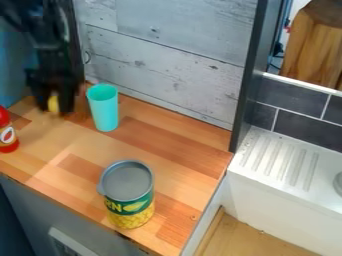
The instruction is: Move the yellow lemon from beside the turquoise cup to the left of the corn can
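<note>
Yellow thing (53, 104) pinched in my gripper (53, 106); turquoise cup (103, 108), red bottle (7, 132) flank me; can (127, 197) stands apart on counter (87, 145).

A toy kitchen is shown: beside the wooden surface (180, 132), a white sink unit (277, 162) with drainer grooves is set, and dark tiles (300, 120) are seen behind the unit.

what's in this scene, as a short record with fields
gripper: upper left of the view, above the counter
at gripper: small yellow thing, blurred; whether held is unclear
cup: turquoise, upright, near the plank wall
can: green and yellow label, upright, near front edge
bottle: red, cut off at left edge
</note>
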Robot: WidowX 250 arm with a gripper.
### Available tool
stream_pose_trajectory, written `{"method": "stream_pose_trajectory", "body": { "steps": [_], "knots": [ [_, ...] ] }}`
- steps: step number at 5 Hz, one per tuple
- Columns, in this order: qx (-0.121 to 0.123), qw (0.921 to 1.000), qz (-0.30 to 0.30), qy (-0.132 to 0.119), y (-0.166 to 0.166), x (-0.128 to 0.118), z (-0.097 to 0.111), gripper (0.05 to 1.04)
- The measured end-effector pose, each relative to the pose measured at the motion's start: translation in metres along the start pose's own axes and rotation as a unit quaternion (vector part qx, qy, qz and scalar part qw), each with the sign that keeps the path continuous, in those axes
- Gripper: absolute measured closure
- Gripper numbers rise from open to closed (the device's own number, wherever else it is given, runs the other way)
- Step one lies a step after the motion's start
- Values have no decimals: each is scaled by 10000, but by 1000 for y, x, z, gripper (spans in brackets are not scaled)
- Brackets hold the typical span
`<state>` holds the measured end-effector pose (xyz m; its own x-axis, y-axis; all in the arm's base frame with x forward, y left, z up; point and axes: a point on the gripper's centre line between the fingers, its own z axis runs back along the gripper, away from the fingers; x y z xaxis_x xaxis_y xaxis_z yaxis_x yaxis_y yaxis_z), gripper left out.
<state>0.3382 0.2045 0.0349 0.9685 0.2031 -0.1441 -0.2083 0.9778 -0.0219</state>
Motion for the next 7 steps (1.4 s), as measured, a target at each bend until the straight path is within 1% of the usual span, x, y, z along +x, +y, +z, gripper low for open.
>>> {"method": "stream_pose_trajectory", "body": {
  "steps": [1,2,3,4,5,6,7],
  "knots": [
    [60,9990,378,-224,11,-28,49,393],
    [35,9985,533,98,0,-59,56,393],
    [-173,9988,261,368,-14,-86,59,393],
    [-168,9983,-302,472,-50,-91,51,393],
    [34,9944,-761,734,-84,-98,30,393],
    [88,9910,-1112,743,-100,-105,6,393],
    [207,9862,-1361,919,-116,-112,-6,393]
  ]
}}
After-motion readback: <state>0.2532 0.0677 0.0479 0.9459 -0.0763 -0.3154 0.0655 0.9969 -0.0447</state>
